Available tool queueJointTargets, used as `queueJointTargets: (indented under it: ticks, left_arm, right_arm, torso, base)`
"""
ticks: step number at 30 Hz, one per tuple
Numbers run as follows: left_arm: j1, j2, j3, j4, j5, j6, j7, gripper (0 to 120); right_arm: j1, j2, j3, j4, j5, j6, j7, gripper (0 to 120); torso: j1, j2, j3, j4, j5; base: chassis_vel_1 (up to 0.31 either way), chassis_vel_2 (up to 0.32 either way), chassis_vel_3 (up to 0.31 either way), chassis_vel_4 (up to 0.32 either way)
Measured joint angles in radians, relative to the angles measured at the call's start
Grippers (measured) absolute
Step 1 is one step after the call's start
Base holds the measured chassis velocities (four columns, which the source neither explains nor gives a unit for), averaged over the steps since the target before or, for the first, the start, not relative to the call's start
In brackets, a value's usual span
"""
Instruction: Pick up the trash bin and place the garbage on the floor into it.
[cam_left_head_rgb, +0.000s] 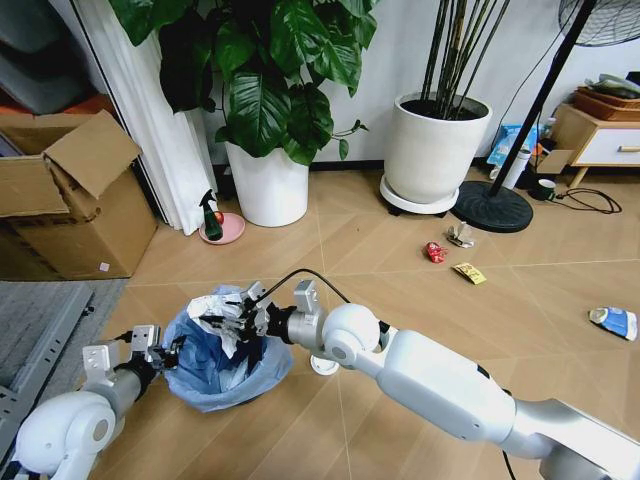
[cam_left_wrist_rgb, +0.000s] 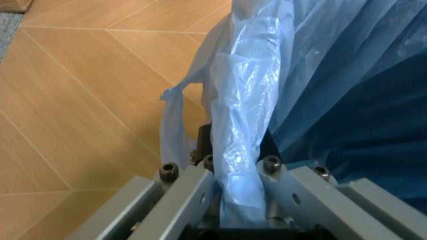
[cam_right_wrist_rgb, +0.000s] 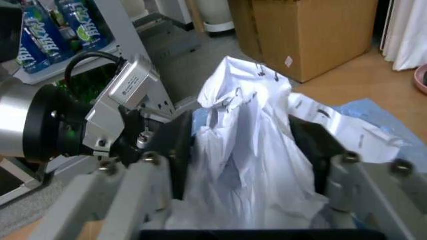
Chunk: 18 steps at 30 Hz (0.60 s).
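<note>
The trash bin (cam_left_head_rgb: 222, 372), lined with a light-blue bag, stands on the wooden floor at lower left. My left gripper (cam_left_head_rgb: 166, 353) is shut on its rim, and the bag fold (cam_left_wrist_rgb: 243, 100) runs between the fingers of the left gripper (cam_left_wrist_rgb: 239, 200). My right gripper (cam_left_head_rgb: 236, 321) hovers over the bin's opening, opening around a crumpled white tissue (cam_right_wrist_rgb: 248, 112) in the right gripper (cam_right_wrist_rgb: 247, 152). More garbage lies on the floor: a white disc (cam_left_head_rgb: 322, 366), a red can (cam_left_head_rgb: 434, 252), a crumpled wrapper (cam_left_head_rgb: 461, 236), a yellow wrapper (cam_left_head_rgb: 469, 273) and a blue-and-white packet (cam_left_head_rgb: 614, 322).
Two big white plant pots (cam_left_head_rgb: 268, 185) (cam_left_head_rgb: 434, 147) stand at the back wall. A green spray bottle (cam_left_head_rgb: 211, 219) rests on a pink dish. A cardboard box (cam_left_head_rgb: 66, 200) sits far left, a fan base (cam_left_head_rgb: 493, 206) and cables at back right.
</note>
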<state>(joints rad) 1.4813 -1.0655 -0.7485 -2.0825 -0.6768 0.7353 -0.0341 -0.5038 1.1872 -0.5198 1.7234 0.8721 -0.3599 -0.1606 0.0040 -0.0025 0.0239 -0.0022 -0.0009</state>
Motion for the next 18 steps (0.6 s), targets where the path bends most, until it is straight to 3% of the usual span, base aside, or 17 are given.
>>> queueJointTargets:
  ticks: [12, 18]
  left_arm:
    - [-0.002, -0.003, -0.001, 0.002, 0.002, 0.0, 0.001, 0]
    - [-0.001, -0.006, -0.005, 0.004, 0.005, 0.0, 0.002, 0]
  right_arm:
    - [0.0, 0.005, 0.033, 0.012, -0.005, 0.014, 0.048, 97]
    - [0.0, -0.02, 0.142, 0.038, 0.007, 0.011, 0.1, 100]
  torso:
    - [0.0, 0.0, 0.0, 0.0, 0.0]
    - [0.0, 0.0, 0.0, 0.0002, 0.0001]
  base:
    - [0.0, 0.0, 0.0, 0.0]
    - [0.0, 0.0, 0.0, 0.0]
